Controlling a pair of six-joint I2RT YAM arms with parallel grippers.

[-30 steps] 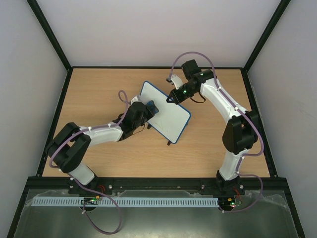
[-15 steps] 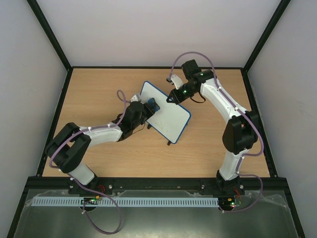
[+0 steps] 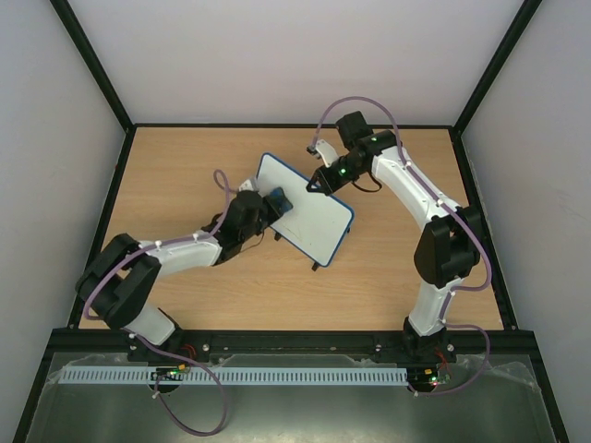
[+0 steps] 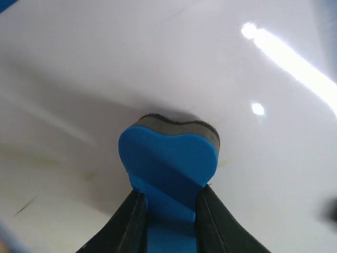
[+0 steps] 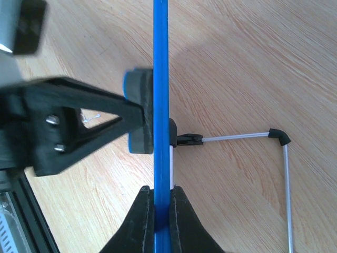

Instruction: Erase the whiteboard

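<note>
Your right tool pinches the whiteboard by its rim to steady it while your left tool, closed on the eraser, presses against it; leftover marks seem faint.

A light wood-grain counter fills the middle. Behind the counter rises a plain pale back wall, and matching pale side walls stand at the counter's left and right, joined by slanted black frame posts. Along the counter's near edge runs a black rail, then a white slotted strip and a dull grey metal sheet. The light is soft and even.
</note>
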